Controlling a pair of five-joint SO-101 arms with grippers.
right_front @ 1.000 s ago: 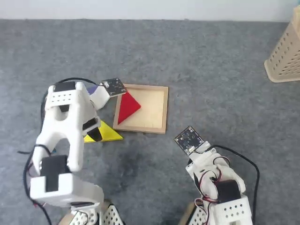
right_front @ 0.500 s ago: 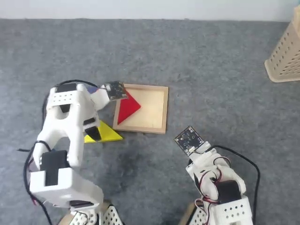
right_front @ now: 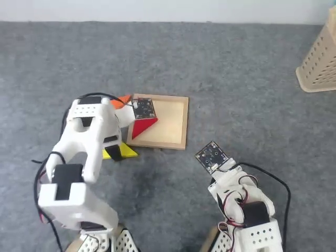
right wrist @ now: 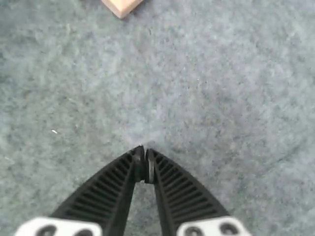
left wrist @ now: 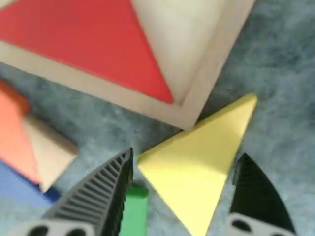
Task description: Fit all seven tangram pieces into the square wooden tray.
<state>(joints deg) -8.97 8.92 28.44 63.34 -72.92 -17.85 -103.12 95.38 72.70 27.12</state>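
Grey carpet-like cloth [right_front: 236, 79] covers the table, and a pale perforated basket [right_front: 320, 58] stands at its far edge, well apart from the work.

The square wooden tray [right_front: 185, 123] lies flat near the middle. One piece is inside it: the red triangle [right_front: 143, 127], seated in the tray corner nearest the left arm [right_front: 86, 142], with its long edge along the rim.

The left gripper [left wrist: 186, 156] hangs low over the cloth just outside that corner. Its jaws stand apart, one on each side of the yellow triangle [left wrist: 202, 162]. Contact with the piece cannot be determined. The yellow triangle lies flat on the cloth, one edge close to the tray corner.

Loose pieces beside the tray, all on the cloth:
- orange piece [left wrist: 12, 132], near the outer rim
- blue piece [left wrist: 19, 189], next to the orange one
- green piece [left wrist: 135, 209], beside the ribbed finger

The right gripper [right wrist: 144, 157] is over bare cloth, clear of the tray, with its jaws pressed together on nothing.
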